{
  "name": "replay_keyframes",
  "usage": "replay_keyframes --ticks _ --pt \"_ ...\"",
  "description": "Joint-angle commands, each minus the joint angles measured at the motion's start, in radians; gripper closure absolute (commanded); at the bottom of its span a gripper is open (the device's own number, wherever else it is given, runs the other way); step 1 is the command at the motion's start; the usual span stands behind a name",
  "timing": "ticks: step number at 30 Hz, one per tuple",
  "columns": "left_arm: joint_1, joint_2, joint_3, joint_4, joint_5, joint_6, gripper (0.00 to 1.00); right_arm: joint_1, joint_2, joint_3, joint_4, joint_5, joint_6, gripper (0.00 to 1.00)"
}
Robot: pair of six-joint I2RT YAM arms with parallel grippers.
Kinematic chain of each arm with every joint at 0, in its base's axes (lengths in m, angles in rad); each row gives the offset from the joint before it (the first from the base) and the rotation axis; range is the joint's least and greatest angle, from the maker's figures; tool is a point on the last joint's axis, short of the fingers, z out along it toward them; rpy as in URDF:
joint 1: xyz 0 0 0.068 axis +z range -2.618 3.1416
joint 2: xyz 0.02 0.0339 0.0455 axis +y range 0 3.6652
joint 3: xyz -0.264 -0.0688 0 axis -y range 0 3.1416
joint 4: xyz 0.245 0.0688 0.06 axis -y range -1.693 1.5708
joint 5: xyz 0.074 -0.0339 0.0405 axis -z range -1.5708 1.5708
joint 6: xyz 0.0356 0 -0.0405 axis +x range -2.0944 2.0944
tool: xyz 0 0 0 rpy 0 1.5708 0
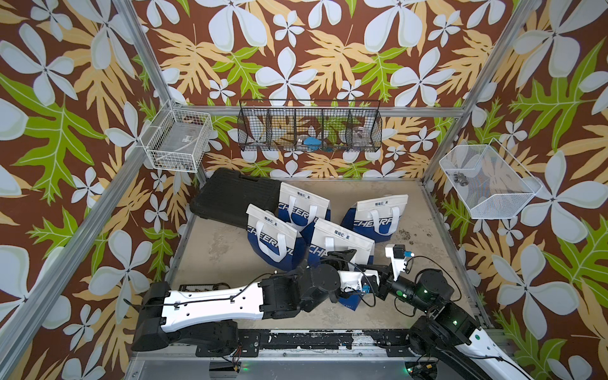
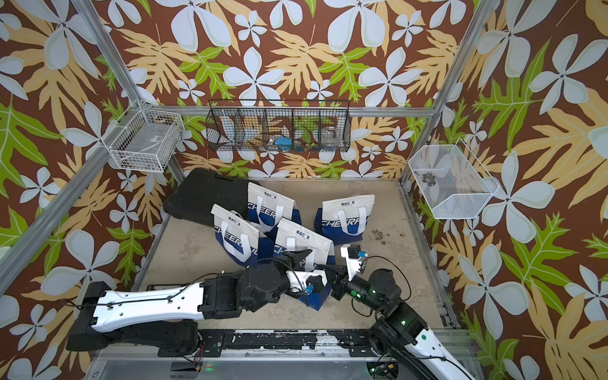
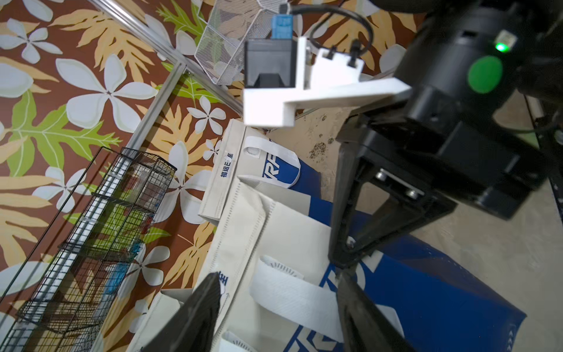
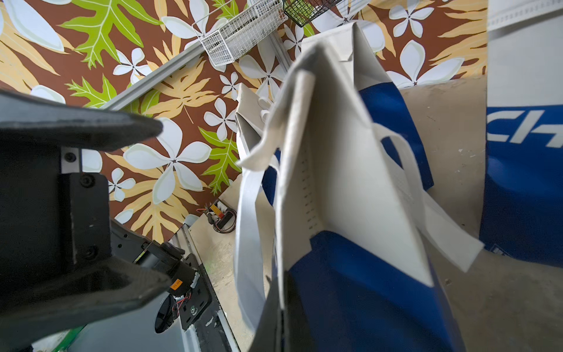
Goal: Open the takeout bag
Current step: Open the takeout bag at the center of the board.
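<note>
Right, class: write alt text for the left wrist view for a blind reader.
The shut right gripper pinches the front of a white-and-blue takeout bag. The left gripper has its jaws open either side of the bag's white handle. A floral wall and black wire basket lie behind.

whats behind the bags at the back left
A black case lies flat behind them, near the back wall. The rearmost bag stands in front of one end of it, so that part cannot be seen.
</note>
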Motion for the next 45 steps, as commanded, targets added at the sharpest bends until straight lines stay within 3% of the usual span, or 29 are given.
replay_keyframes --ticks 1,5,23,27,30,32,34,39,45 --pt "-0.001 0.027 0.016 0.118 -0.047 -0.112 0.33 0.0 0.005 -0.006 0.029 -0.006 0.005 1.0" --pt "-0.001 0.083 0.024 0.179 -0.056 -0.11 0.35 0.0 0.006 -0.007 0.027 -0.014 0.001 1.0" --pt "0.034 0.176 0.043 0.244 -0.068 -0.097 0.7 0.0 -0.026 -0.011 0.001 -0.022 -0.006 1.0" --pt "0.034 0.182 0.038 0.24 -0.048 -0.107 0.74 0.0 -0.023 -0.008 -0.007 -0.021 -0.011 1.0" --pt "0.043 0.189 0.037 0.247 -0.059 -0.116 0.85 0.0 -0.028 -0.007 -0.013 -0.021 -0.015 1.0" --pt "0.054 0.192 0.043 0.253 -0.066 -0.126 0.99 0.0 -0.032 -0.008 -0.019 -0.021 -0.017 1.0" --pt "0.059 0.193 0.043 0.266 -0.076 -0.106 1.0 0.0 -0.04 -0.01 -0.033 -0.013 -0.015 1.0" --pt "0.082 0.127 0.047 0.253 -0.106 -0.047 1.0 0.0 -0.051 0.017 -0.172 0.19 -0.022 1.0" --pt "0.118 0.045 0.171 -0.04 -0.017 -0.034 1.0 0.0 0.079 0.055 -0.238 0.334 0.039 1.0"
